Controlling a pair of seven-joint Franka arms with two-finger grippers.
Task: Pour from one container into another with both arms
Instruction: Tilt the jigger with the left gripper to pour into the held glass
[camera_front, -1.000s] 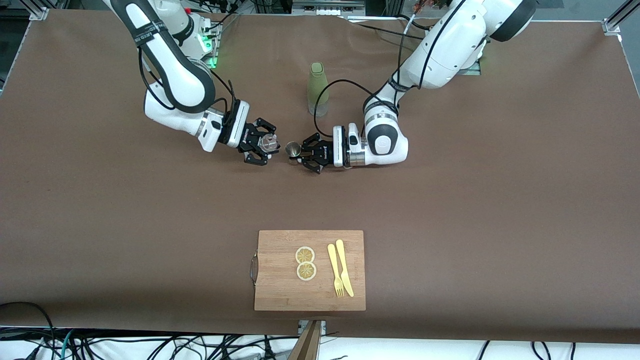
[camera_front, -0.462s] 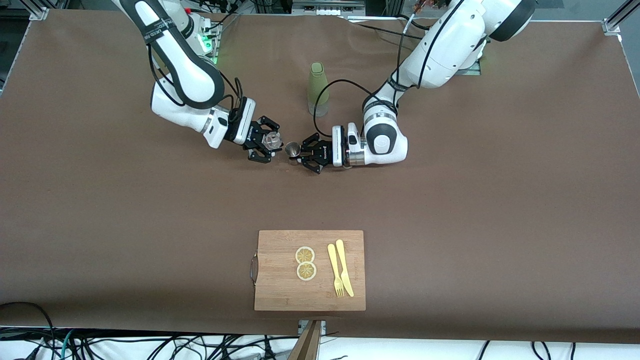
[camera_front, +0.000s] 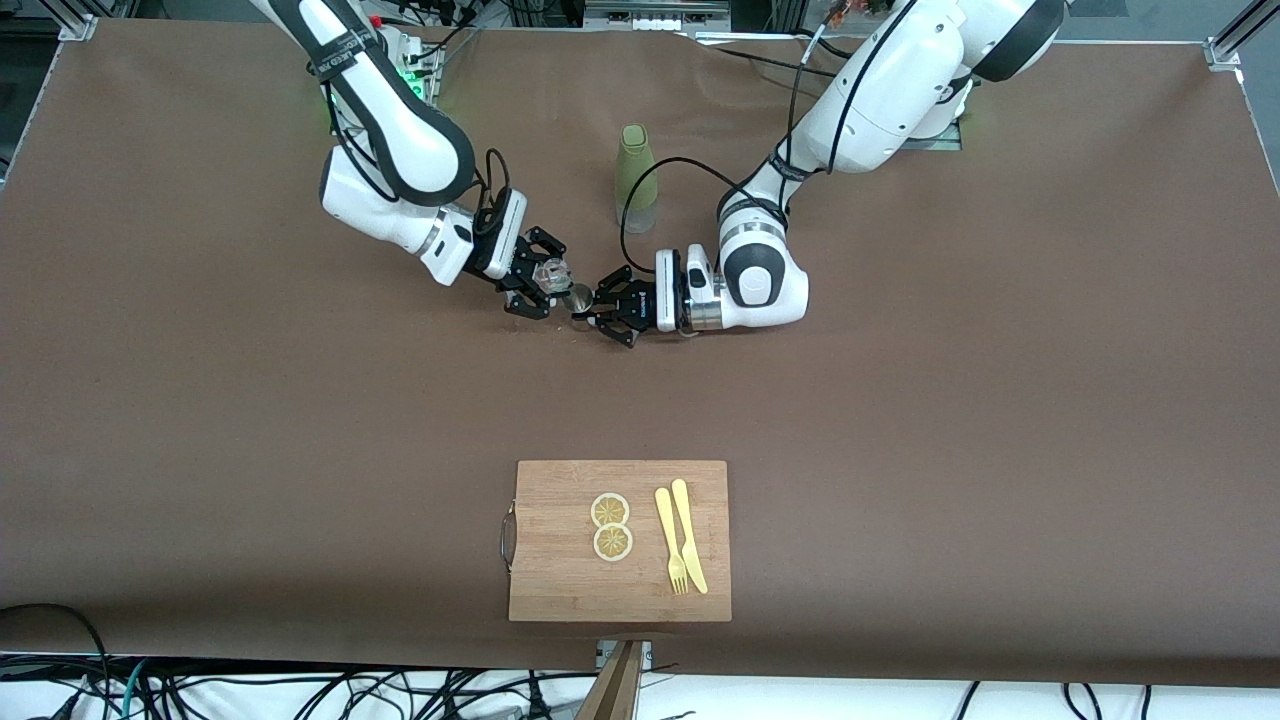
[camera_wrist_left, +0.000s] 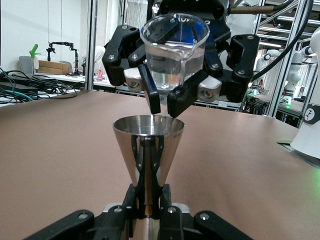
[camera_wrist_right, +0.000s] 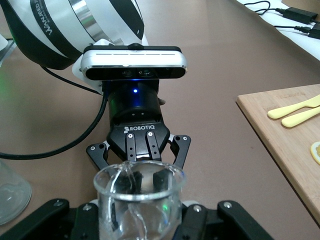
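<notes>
My left gripper is shut on the stem of a steel cone-shaped cup and holds it upright just above the table. In the left wrist view the cup rises from my left gripper. My right gripper is shut on a clear glass beaker. The beaker tilts with its lip just over the cup's rim and looks partly filled with clear liquid. In the right wrist view the beaker fills the foreground, and the left gripper faces it.
A green bottle stands farther from the front camera than the two grippers. A wooden cutting board lies near the front edge with two lemon slices, a yellow fork and a knife.
My right arm has carried the beaker toward the left arm's end, up to the steel cup, and tilted it. My left gripper has shifted slightly toward it with the cup.
</notes>
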